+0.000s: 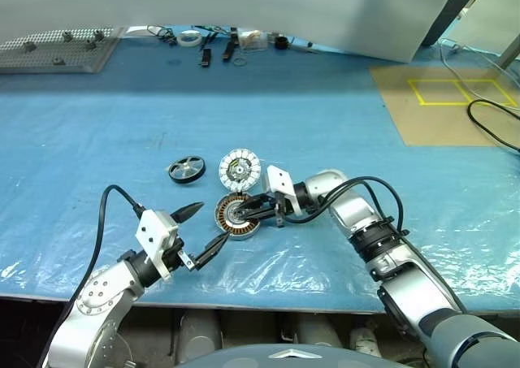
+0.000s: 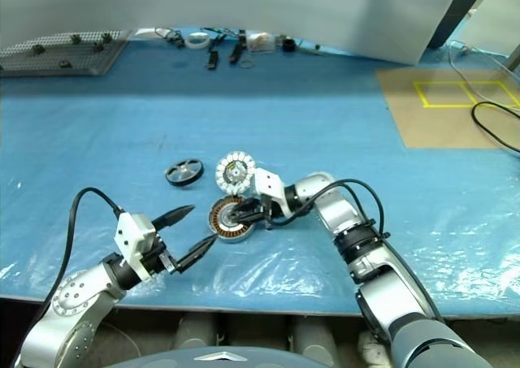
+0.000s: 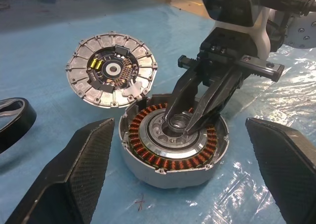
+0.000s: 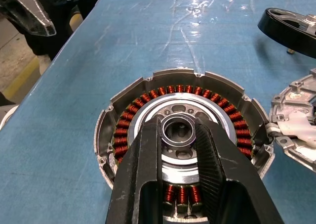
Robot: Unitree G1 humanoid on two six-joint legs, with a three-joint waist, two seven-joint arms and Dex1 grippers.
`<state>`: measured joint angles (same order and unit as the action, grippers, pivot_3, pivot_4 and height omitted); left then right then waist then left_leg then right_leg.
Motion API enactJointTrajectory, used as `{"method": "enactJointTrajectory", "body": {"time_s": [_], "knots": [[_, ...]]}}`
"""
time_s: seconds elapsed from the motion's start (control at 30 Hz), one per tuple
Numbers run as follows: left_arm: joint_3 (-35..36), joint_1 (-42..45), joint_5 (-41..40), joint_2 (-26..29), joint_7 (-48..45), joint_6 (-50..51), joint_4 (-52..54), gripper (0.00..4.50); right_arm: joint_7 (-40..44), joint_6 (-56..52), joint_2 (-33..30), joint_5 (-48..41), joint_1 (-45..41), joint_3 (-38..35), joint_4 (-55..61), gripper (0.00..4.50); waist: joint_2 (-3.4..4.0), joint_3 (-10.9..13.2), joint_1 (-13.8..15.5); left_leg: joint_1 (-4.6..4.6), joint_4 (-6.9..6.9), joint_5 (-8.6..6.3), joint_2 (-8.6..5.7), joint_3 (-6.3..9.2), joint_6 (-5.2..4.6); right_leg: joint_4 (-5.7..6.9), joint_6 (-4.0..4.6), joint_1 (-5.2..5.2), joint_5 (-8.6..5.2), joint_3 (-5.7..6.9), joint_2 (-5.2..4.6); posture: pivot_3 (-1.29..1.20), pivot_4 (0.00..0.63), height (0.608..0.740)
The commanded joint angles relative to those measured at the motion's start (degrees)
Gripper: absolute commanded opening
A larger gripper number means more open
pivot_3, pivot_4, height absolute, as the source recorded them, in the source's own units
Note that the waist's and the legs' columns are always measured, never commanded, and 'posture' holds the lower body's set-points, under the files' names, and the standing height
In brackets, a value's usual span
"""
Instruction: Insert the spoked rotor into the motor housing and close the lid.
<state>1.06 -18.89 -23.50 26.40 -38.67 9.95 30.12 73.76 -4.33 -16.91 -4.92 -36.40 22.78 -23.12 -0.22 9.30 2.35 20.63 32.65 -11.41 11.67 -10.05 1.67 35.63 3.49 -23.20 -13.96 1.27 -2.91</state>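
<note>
Motor housing (image 4: 182,140): silver-walled ring, copper-brown windings around central hub.

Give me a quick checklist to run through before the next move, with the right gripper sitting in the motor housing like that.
1. Right gripper closed on the small silver ring at the hub of the motor housing: ok.
2. Ring seated fully down on the hub: cannot tell.
3. Left gripper open and apart from the housing: ok.
4. Spoked rotor lying free on the blue table cover, ready to pick: ok.
5. Rotor inserted in the housing: not ok, not yet done.
6. Lid off, beside the housing's far rim: ok; whether they touch, cannot tell.
</note>
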Motion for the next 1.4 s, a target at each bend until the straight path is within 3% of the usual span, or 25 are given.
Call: {"method": "enactJointTrajectory", "body": {"time_s": [0.03,1.4], "knots": [[0.1,-0.4,-0.6,0.5,0.0,0.2,3.1,4.50,-0.1,1.0,0.5,-0.3,-0.8,-0.5,0.5,0.60,0.00,0.0,0.0,0.00,0.01,0.00,0.00,0.00,0.00,0.00,0.00,0.00,0.00,0.00,0.00,0.00,0.150,0.740],[-0.5,1.6,-0.9,0.3,2.6,3.5,5.3,4.50,-0.9,2.7,0.8,0.5,-1.0,-0.5,-1.7,0.60,0.00,0.0,0.0,0.00,0.07,0.00,0.00,0.00,0.00,0.05,0.00,0.00,0.00,0.00,0.00,0.00,0.150,0.740]]}}
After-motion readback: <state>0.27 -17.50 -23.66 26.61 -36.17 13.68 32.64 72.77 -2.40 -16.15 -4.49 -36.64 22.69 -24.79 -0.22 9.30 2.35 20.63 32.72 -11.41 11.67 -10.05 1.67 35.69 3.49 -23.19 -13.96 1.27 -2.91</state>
